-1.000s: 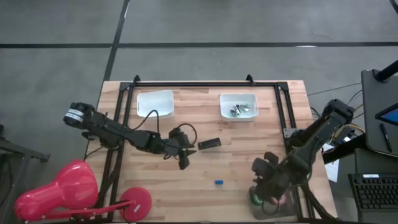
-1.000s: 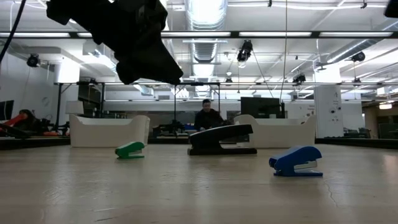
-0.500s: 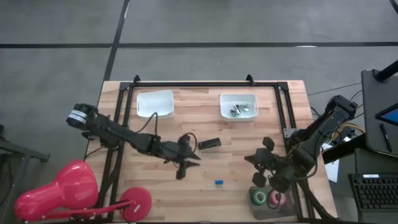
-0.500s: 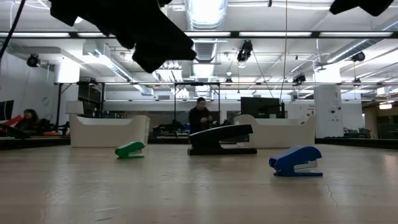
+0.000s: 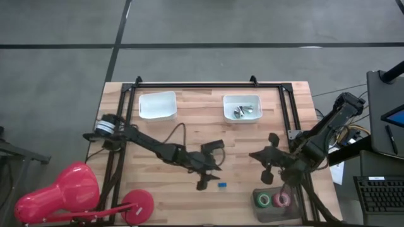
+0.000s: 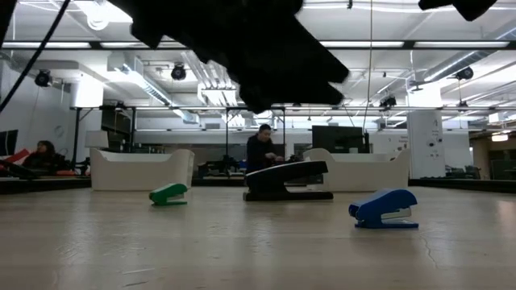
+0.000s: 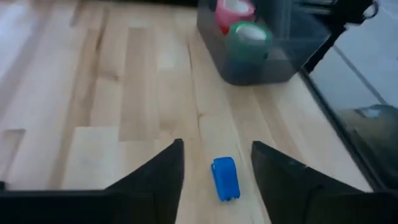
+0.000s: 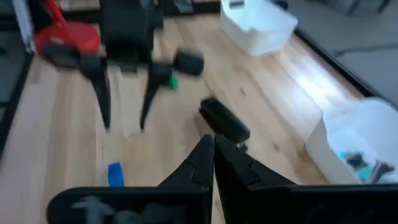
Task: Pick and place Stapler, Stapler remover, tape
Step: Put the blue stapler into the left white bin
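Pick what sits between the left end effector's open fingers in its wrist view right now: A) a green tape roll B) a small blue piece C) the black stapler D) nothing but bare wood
B: in the left wrist view the small blue piece lies on the table in the gap of the open left end effector; the stapler lies apart from it in the high view, and the green tape roll is in the dark bin.

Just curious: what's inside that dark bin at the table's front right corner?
The dark bin holds a green tape roll and a pink one. Anything beneath them is hidden.
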`<action>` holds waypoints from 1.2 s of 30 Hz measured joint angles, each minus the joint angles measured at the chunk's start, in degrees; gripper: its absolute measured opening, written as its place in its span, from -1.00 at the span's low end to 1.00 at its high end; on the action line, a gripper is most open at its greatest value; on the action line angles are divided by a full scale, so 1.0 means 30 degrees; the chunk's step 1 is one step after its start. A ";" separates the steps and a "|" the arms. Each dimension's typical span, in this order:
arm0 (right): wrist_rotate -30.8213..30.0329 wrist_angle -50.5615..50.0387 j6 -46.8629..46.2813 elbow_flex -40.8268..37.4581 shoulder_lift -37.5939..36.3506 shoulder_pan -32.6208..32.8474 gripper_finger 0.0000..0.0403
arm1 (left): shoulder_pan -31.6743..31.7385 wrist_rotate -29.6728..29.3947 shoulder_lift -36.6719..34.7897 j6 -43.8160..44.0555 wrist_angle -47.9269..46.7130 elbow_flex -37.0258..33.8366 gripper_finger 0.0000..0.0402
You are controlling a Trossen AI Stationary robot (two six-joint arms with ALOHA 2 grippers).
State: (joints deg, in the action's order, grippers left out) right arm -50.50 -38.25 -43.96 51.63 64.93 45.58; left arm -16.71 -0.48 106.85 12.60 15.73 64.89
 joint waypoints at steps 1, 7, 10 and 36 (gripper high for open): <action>-0.0092 0.0703 0.0590 -0.0399 -0.0548 0.0000 -0.96 | 0.0000 0.0070 0.0453 0.0117 -0.0338 0.0473 -0.03; -0.0253 0.3574 0.2528 -0.3023 -0.3853 0.0000 -0.96 | -0.0434 0.0061 0.2680 0.0265 -0.3034 0.2939 0.06; -0.0756 0.3905 0.2928 -0.4033 -0.5234 0.0000 -0.96 | -0.0774 0.0003 0.3398 0.0248 -0.3116 0.3506 0.06; 0.0413 0.3895 0.8726 -0.7311 -1.3809 -0.0051 -0.96 | -0.1508 -0.1824 0.4611 0.0394 -0.3002 0.3966 0.06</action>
State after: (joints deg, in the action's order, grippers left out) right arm -49.26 -26.57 -17.78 29.70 23.50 45.43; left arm -21.23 -5.96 120.68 13.78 6.73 76.79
